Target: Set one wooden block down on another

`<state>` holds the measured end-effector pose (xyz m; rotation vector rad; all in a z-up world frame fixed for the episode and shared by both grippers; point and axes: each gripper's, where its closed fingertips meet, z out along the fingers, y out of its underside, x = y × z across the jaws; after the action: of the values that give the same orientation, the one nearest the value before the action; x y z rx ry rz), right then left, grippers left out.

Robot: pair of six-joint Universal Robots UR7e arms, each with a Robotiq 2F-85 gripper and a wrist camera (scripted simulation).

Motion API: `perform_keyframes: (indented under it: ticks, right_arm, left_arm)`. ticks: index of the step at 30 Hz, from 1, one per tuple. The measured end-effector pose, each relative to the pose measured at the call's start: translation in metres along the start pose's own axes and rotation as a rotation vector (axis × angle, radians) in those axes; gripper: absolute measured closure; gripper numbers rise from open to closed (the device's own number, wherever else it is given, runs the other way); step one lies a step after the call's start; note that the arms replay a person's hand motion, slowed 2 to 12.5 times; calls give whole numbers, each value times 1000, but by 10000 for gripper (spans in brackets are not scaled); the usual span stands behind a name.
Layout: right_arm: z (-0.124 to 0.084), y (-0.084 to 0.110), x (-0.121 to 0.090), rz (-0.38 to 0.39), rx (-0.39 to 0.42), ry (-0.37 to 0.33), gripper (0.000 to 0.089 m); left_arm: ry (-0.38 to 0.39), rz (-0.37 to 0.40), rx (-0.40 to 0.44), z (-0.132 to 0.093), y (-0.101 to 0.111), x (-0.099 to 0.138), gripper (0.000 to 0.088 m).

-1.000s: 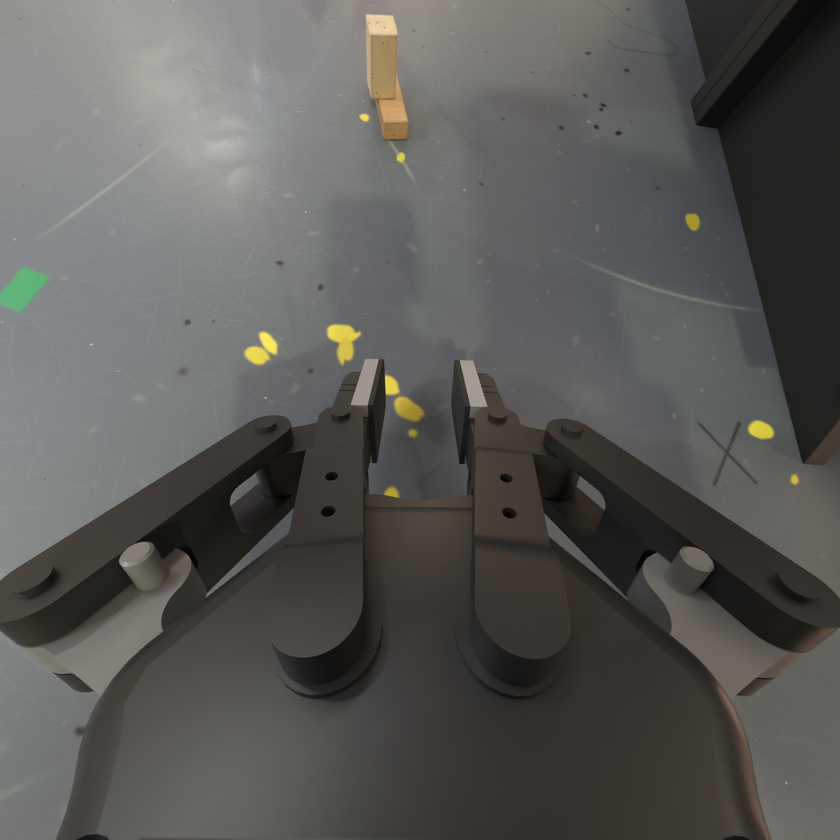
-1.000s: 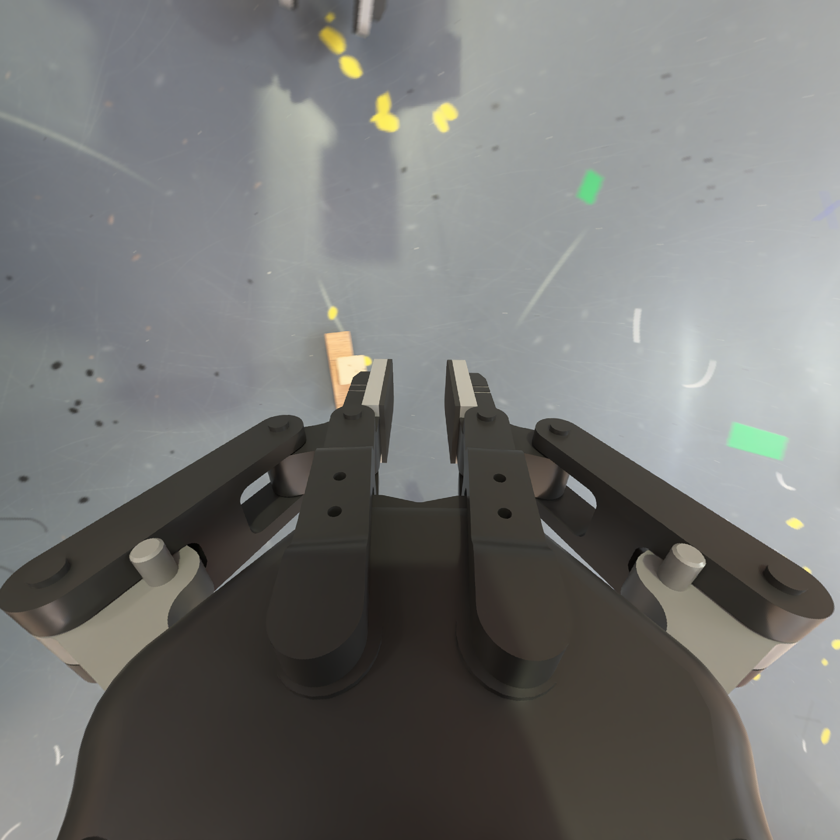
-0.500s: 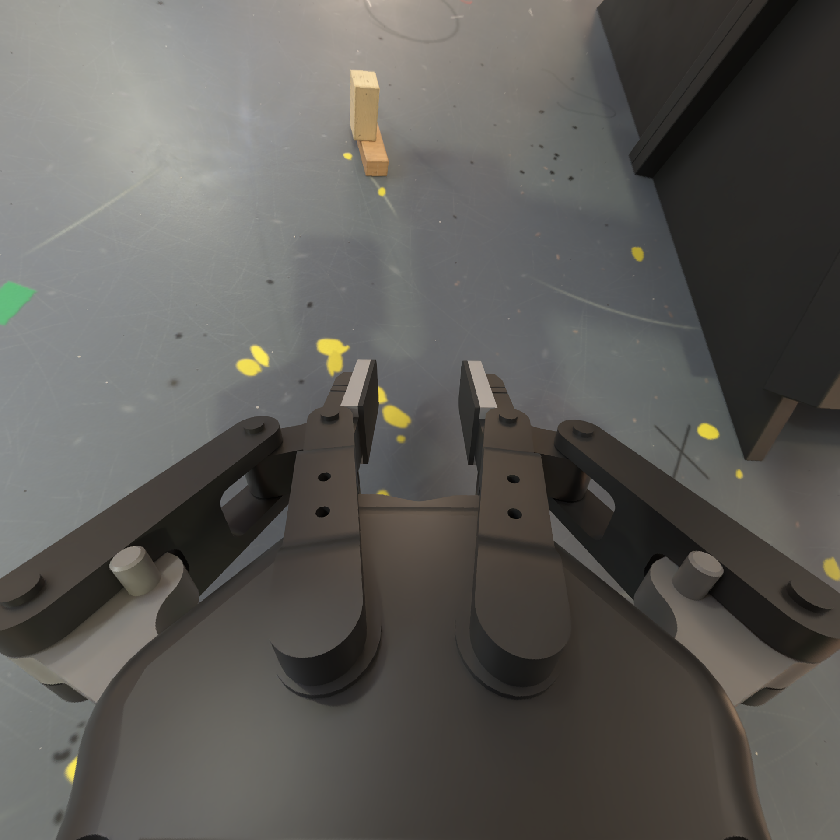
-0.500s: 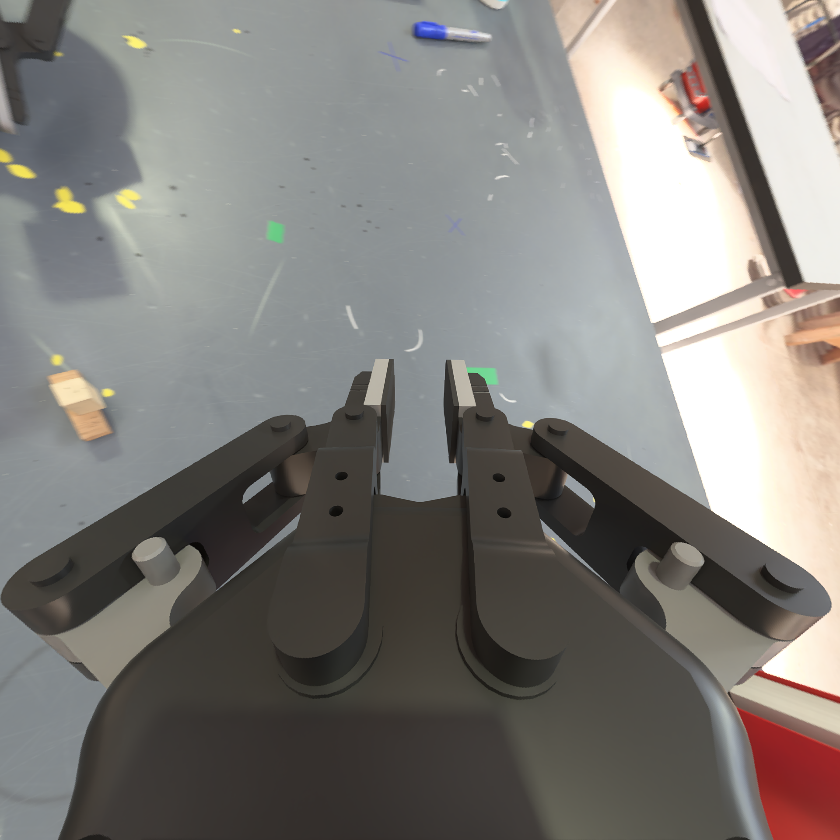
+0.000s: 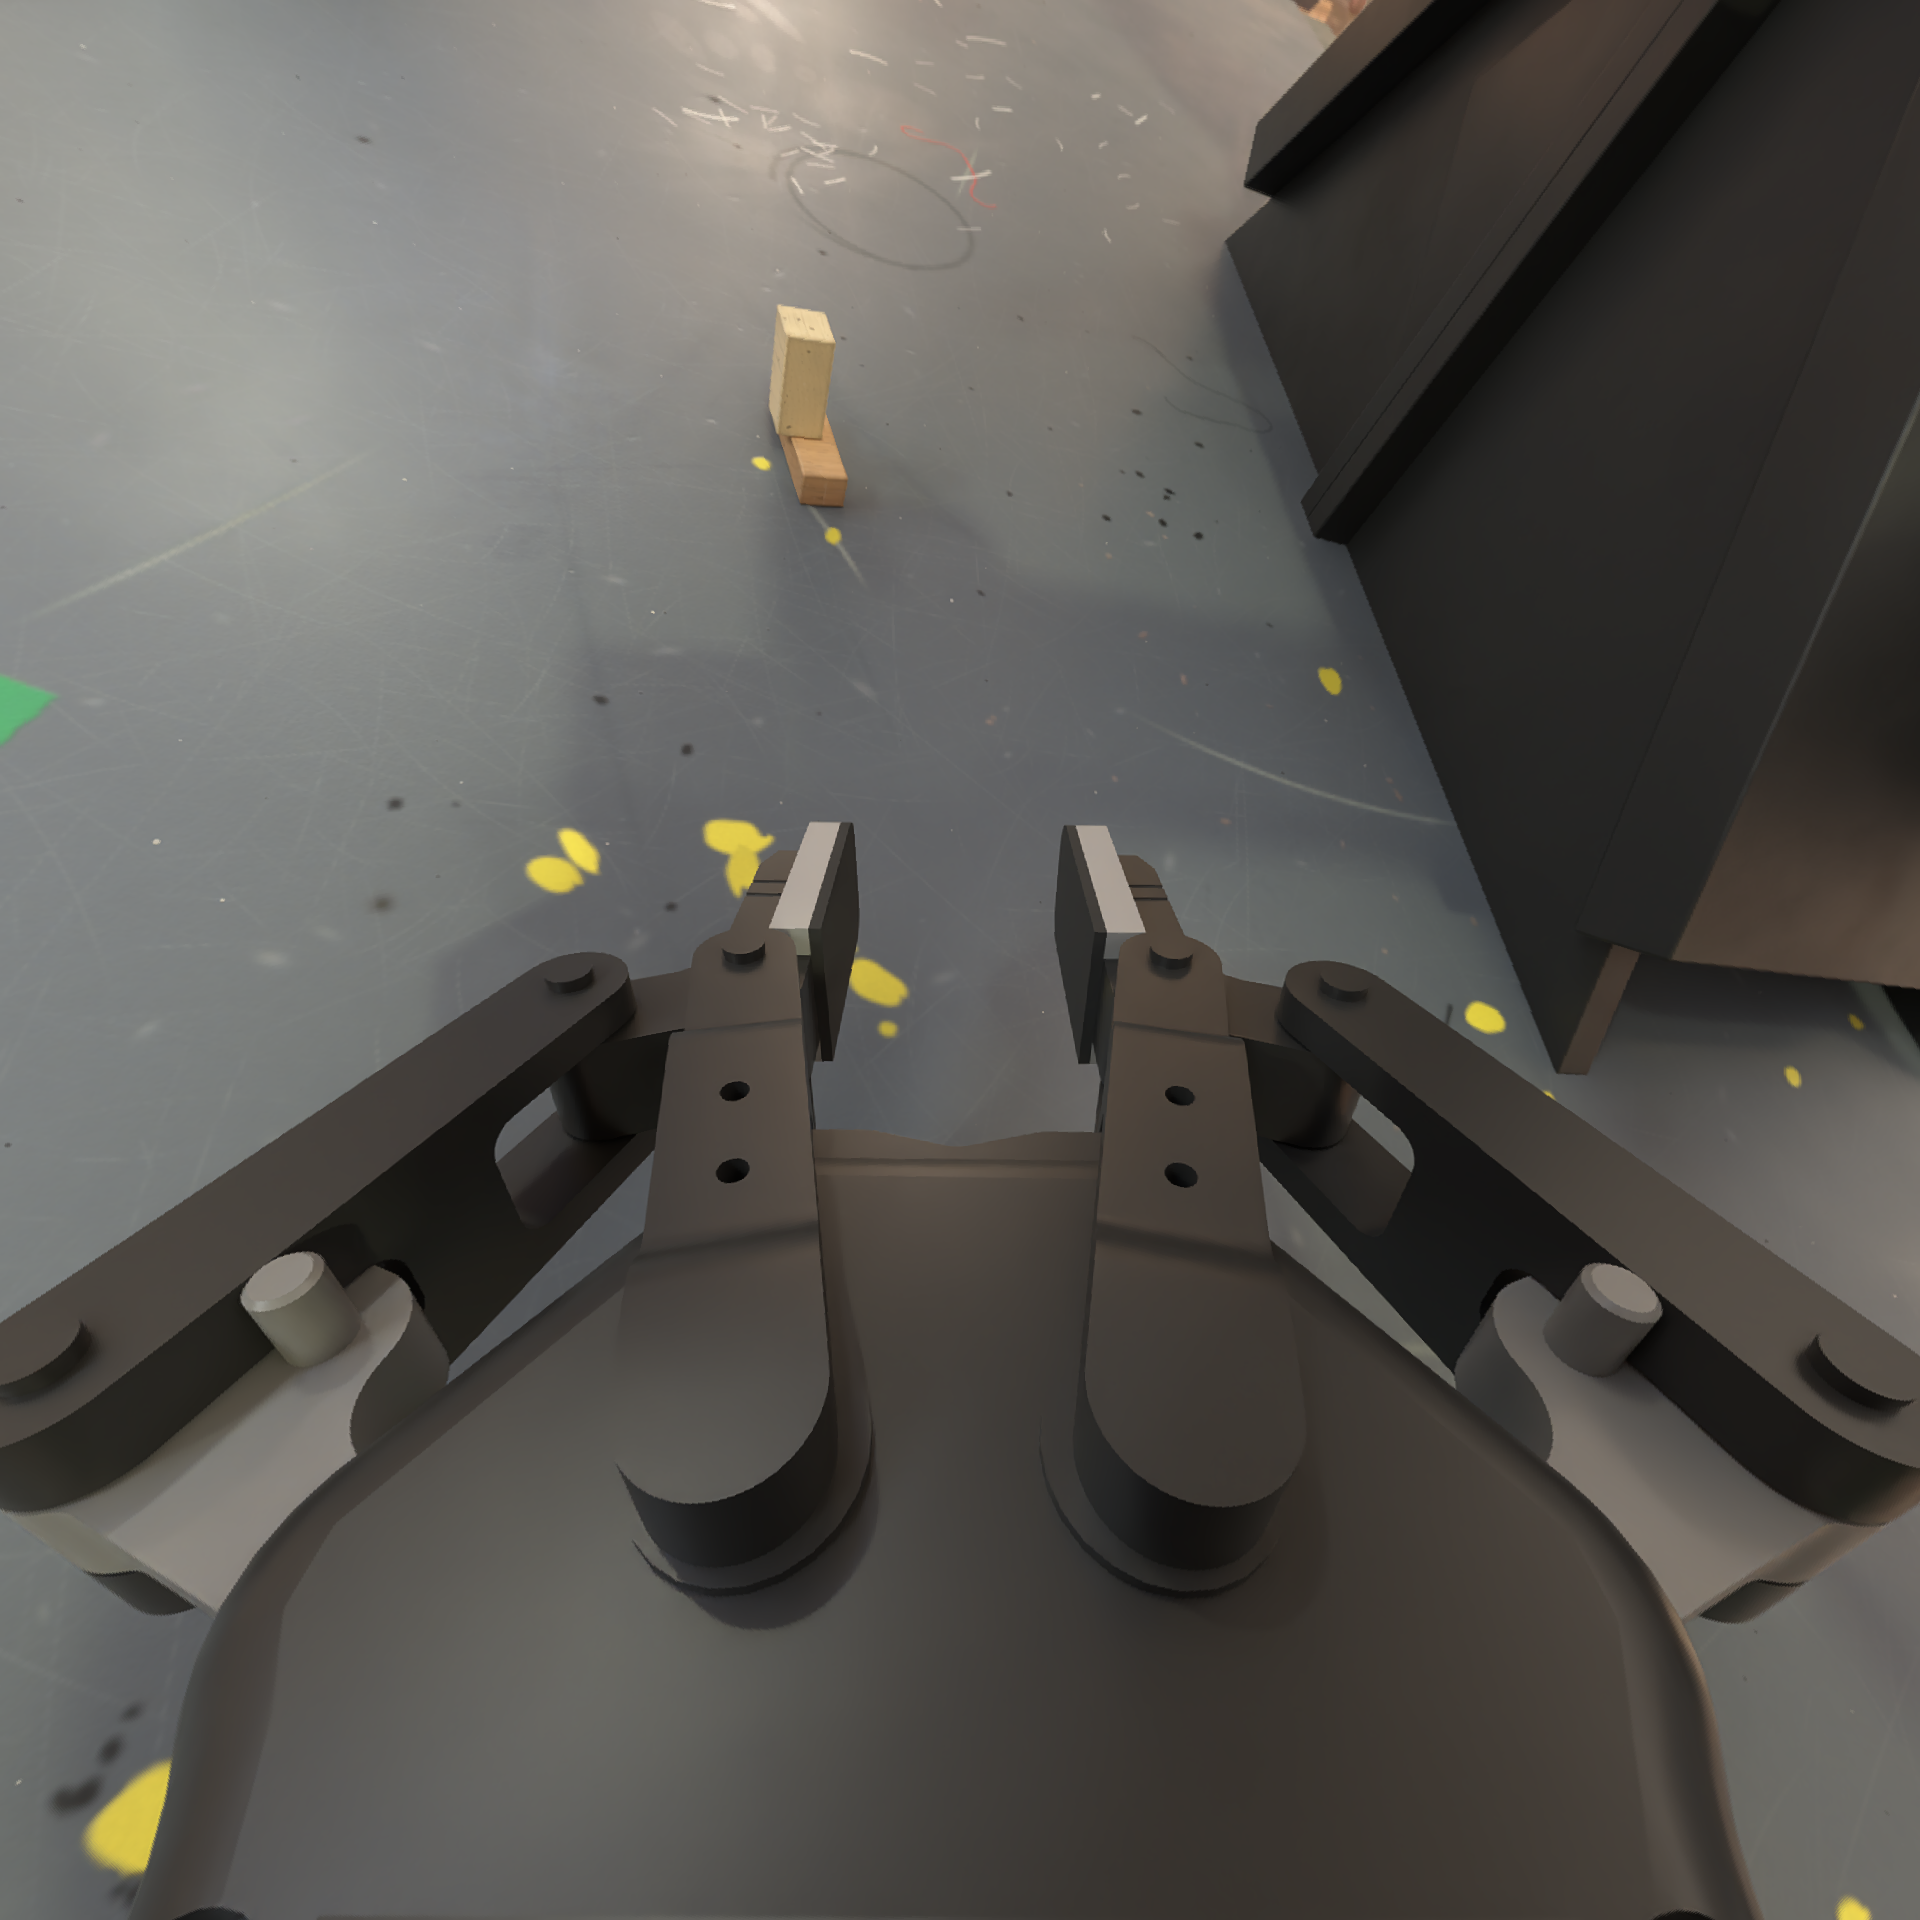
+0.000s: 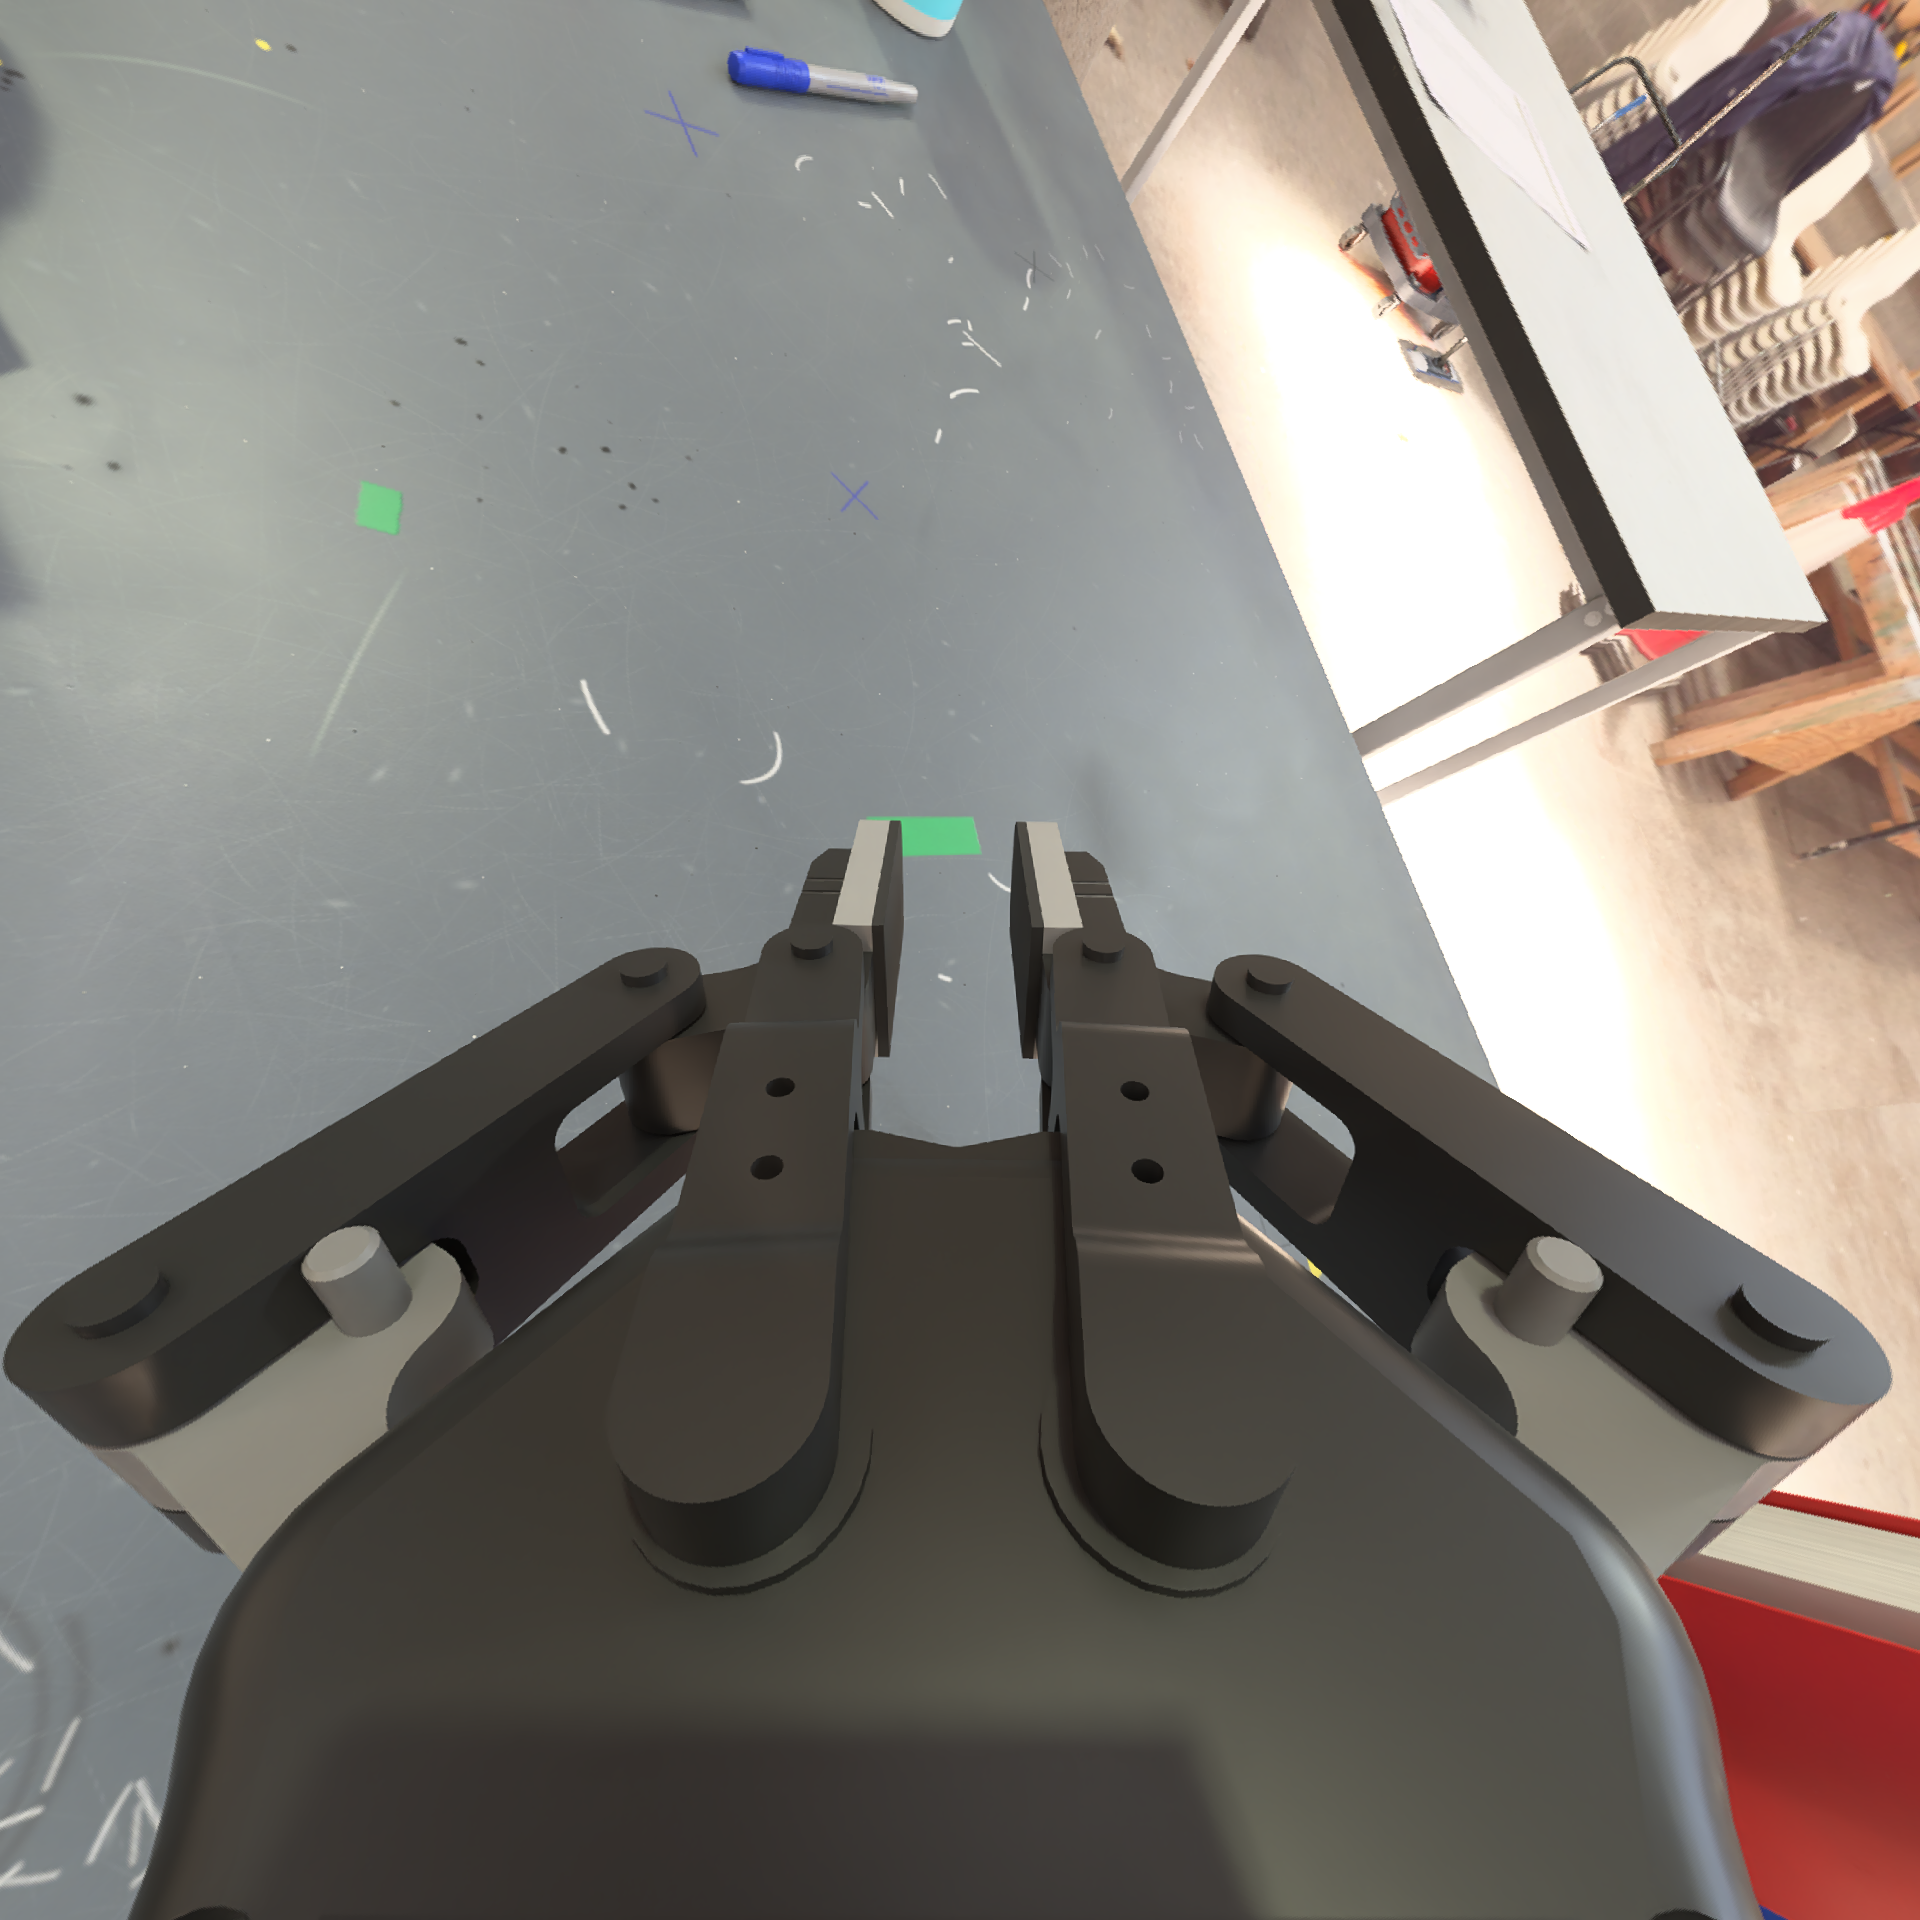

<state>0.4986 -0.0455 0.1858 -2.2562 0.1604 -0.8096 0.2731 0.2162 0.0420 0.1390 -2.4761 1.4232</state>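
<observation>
In the left wrist view a pale wooden block (image 5: 802, 372) stands upright on one end of a flat orange-brown wooden block (image 5: 818, 471) that lies on the grey table (image 5: 416, 468). My left gripper (image 5: 956, 894) is open and empty, well short of the blocks and above the table. My right gripper (image 6: 956, 883) is open and empty, with a narrower gap, over the table near its right edge. The blocks do not show in the right wrist view.
A black box-like structure (image 5: 1621, 499) stands at the right in the left wrist view. A blue marker (image 6: 821, 78) lies far off in the right wrist view. The table's edge (image 6: 1340, 644) runs down the right, with the floor and another table (image 6: 1558, 312) beyond.
My left gripper has drawn back from the stacked blocks and opened a little wider. My right gripper has swung away to the right, so the blocks have left its view.
</observation>
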Motion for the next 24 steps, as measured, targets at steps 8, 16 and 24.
perform_keyframes:
  ticks: [8,16,24]
  right_arm:
    - [0,5,-15,9,12,-27,705]
    - [-7,6,-43,-3,1,-56,705]
    - [-15,10,-62,-23,-33,-68,702]
  left_arm:
    - [13,-31,39,-4,-4,-2,534]
    - [13,-30,56,-6,-6,-2,534]
    - [-1,-19,58,-6,-6,-2,533]
